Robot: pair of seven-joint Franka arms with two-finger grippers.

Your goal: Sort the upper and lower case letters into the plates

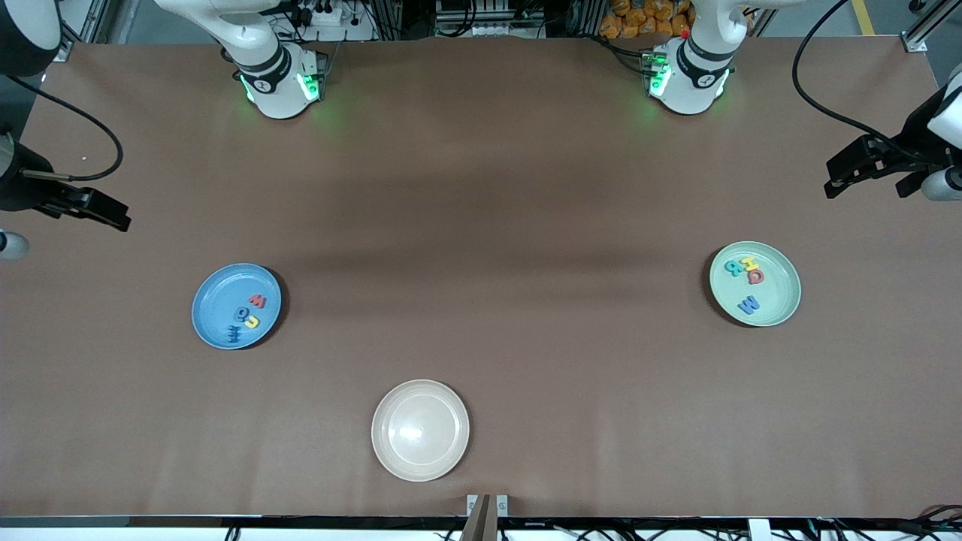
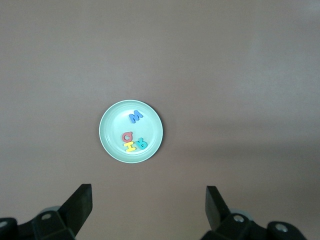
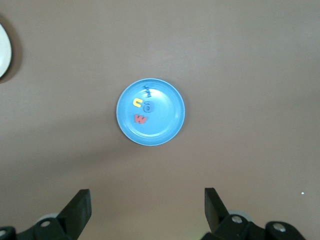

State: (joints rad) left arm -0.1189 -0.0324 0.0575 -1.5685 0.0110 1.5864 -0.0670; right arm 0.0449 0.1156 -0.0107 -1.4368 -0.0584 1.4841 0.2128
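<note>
Front view inspection, taking the cream-beige plate (image 1: 420, 430) as reference: no brand marks or labels are legible; the only writing is the toy letters themselves.

The blue plate (image 1: 237, 306) lies farther from the front camera than the cream-beige plate, toward the right arm's end of the table. It holds four letters: a red w (image 1: 257, 302), a blue rounded letter (image 1: 241, 315), a yellow u or c shape (image 1: 252, 322) and a blue i-like letter (image 1: 234, 336) by the rim.

The mint green plate (image 1: 755, 283) lies farther from the camera than the cream-beige plate, toward the left arm's end. It holds a teal R (image 1: 733, 266), a yellow I (image 1: 749, 263), a red Q (image 1: 755, 276) and a blue W (image 1: 749, 304).

The cream-beige plate holds nothing.

The left gripper (image 2: 149, 200) hangs above the mint green plate, fingers spread wide, holding nothing. The right gripper (image 3: 147, 201) hangs above the blue plate, fingers likewise spread wide and holding nothing. Both arms are at the table's ends, the left one still, the right one moving.
</note>
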